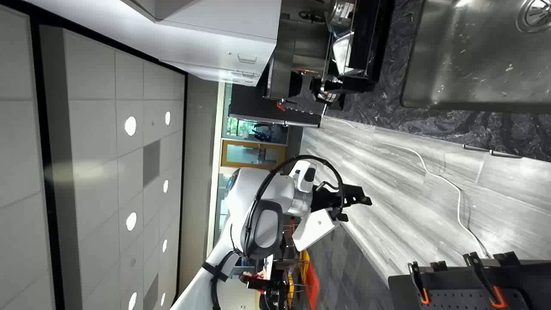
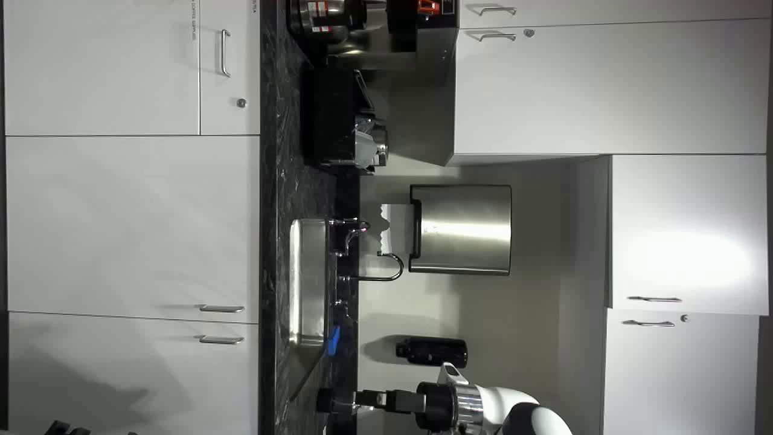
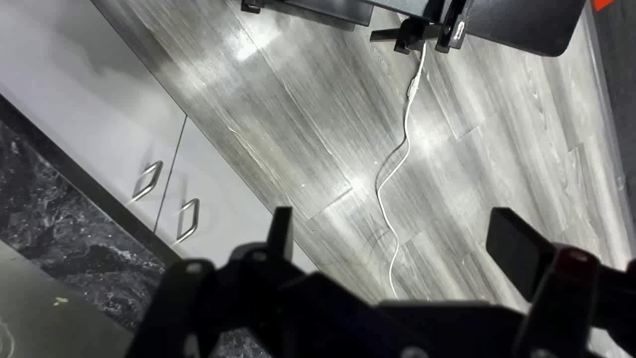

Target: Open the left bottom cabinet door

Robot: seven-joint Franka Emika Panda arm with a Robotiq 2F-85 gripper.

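The left bottom cabinet door (image 2: 133, 223) is a plain pale panel, shut, below the sink in an exterior view turned on its side. Its slim metal handle (image 2: 221, 309) sits near the seam with the neighbouring door. In the wrist view the door (image 3: 223, 194) lies at the lower left with its handle (image 3: 190, 220), partly behind a finger. In an exterior view the handle (image 1: 475, 147) sticks out past the countertop, which hides the panel. My gripper (image 3: 390, 223) is open and empty, away from the handle. It shows against the floor in one exterior view and against the countertop and wall in the other.
The matching neighbouring door (image 2: 133, 374) is shut. The dark stone countertop (image 3: 74, 223) juts over the door tops and holds the steel sink (image 1: 469, 56). A black perforated base with clamps (image 1: 469, 282) stands on the floor side. A white cable (image 3: 382, 199) runs over the wood-grain floor (image 3: 308, 114).
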